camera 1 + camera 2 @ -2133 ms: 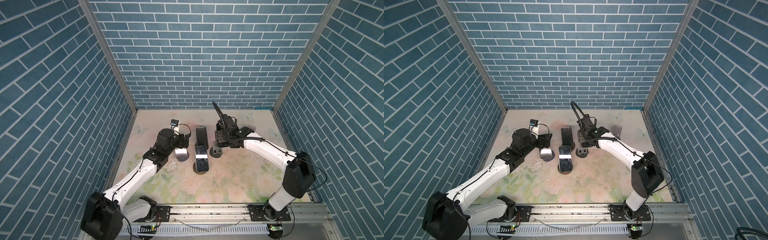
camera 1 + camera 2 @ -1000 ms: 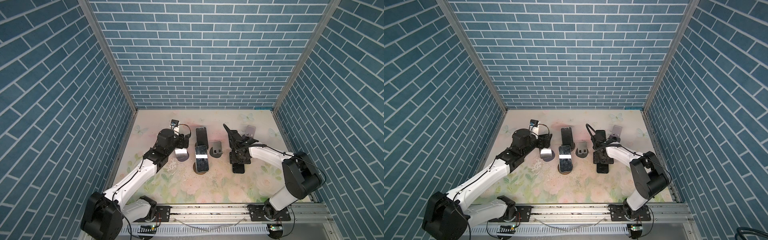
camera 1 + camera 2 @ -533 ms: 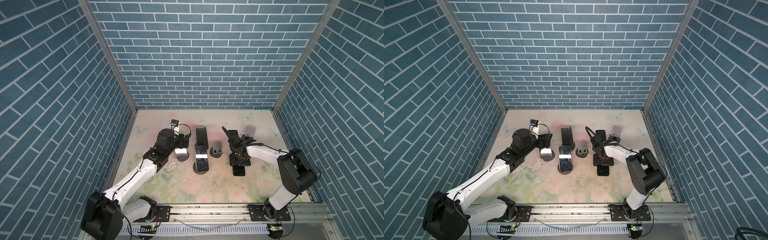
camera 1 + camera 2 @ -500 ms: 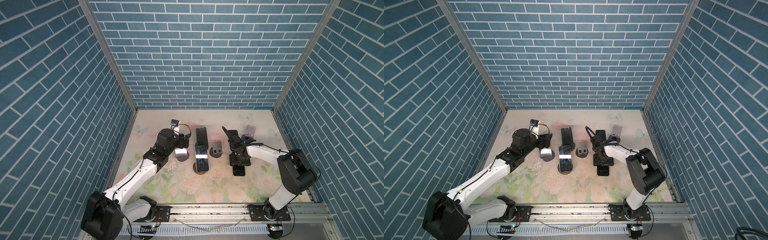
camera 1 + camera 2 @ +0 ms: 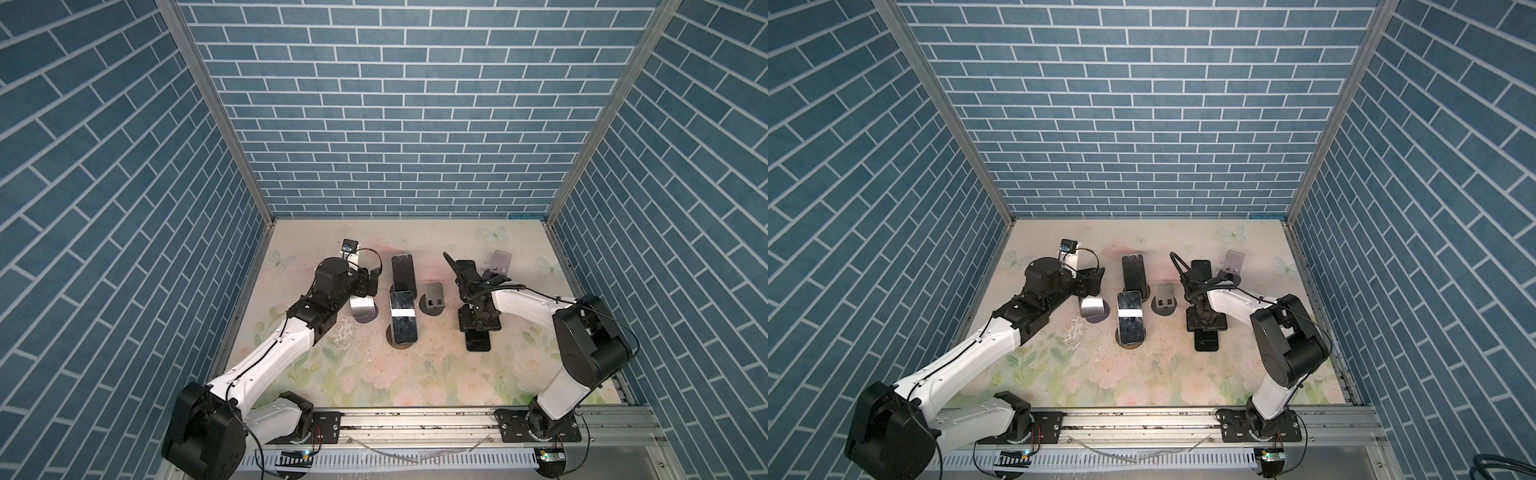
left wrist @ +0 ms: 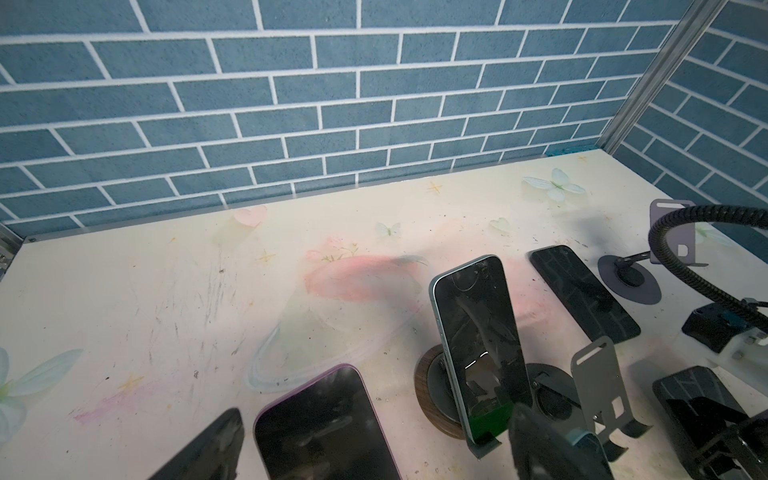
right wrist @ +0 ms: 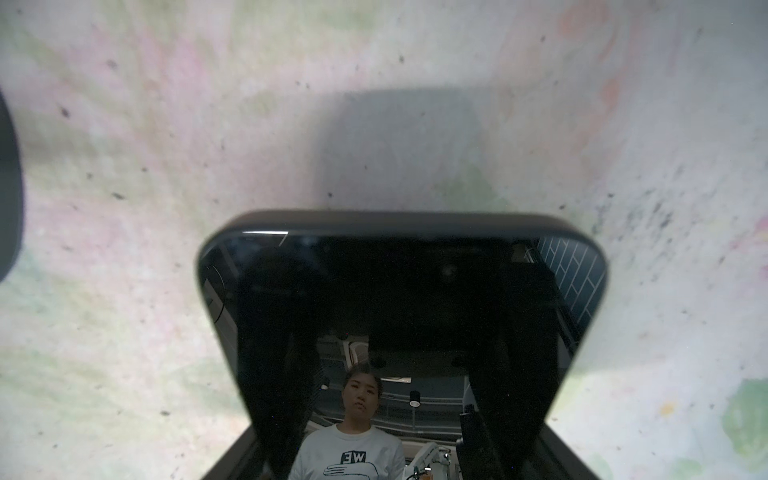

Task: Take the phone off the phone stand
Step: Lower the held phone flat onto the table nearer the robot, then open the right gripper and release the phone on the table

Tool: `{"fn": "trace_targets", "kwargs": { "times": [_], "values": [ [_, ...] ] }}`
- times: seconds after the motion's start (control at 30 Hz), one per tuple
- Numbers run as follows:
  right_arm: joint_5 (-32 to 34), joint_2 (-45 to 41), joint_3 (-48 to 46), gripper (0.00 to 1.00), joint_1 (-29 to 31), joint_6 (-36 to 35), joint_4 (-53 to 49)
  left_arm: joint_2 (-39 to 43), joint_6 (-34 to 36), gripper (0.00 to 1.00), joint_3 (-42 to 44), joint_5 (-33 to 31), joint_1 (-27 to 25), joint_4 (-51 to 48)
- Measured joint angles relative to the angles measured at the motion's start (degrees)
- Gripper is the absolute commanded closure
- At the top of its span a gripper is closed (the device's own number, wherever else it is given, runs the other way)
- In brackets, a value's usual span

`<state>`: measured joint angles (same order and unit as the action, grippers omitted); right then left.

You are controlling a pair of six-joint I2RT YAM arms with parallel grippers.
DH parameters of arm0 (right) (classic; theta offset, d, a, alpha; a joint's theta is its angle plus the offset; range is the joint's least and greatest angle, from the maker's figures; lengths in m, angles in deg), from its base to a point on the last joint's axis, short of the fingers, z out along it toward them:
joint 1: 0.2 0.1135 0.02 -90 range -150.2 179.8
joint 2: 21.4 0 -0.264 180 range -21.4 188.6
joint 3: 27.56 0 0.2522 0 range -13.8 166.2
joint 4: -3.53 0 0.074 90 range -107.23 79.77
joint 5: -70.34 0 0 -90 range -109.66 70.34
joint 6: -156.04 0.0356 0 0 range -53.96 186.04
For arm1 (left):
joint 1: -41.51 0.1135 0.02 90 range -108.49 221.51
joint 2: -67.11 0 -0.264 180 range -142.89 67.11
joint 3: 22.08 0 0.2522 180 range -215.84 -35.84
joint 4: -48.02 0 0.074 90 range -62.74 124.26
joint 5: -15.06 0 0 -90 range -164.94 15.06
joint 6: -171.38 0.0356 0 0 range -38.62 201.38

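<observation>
The right gripper (image 5: 478, 325) is reaching low over the floral table (image 5: 374, 374), its jaws pinching the long sides of the black phone (image 5: 478, 342) — the phone is lying flat, off the dark phone stand (image 5: 432, 296) and to its right. The left gripper (image 5: 369, 283) is hovering spread wide above a purple phone on a stand (image 5: 362, 308).

Blue brick walls (image 5: 395, 124), floral tabletop (image 5: 415, 374) (scuffed)

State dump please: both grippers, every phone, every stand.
left gripper: open, empty
right gripper: shut on held phone
held phone: gripped, off stand
purple phone: on stand
rear phone: on stand
front phone: on stand
flat phone: lying off stand
grey stand: empty
purple stand: empty
</observation>
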<state>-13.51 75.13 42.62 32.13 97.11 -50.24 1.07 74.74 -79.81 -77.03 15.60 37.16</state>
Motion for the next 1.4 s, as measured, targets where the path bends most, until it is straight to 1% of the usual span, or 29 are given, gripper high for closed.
{"fn": "trace_targets", "kwargs": {
  "times": [0.83,1.4],
  "values": [
    [-0.2,0.1,0.0,0.21,0.0,0.0,0.0,-1.2,0.0,0.0,0.3,0.0,0.0,0.0],
    [-0.2,1.3,1.6,0.16,0.0,0.0,-0.5,-1.3,0.1,0.0,0.5,-0.3,0.0,0.0]
  ]
}}
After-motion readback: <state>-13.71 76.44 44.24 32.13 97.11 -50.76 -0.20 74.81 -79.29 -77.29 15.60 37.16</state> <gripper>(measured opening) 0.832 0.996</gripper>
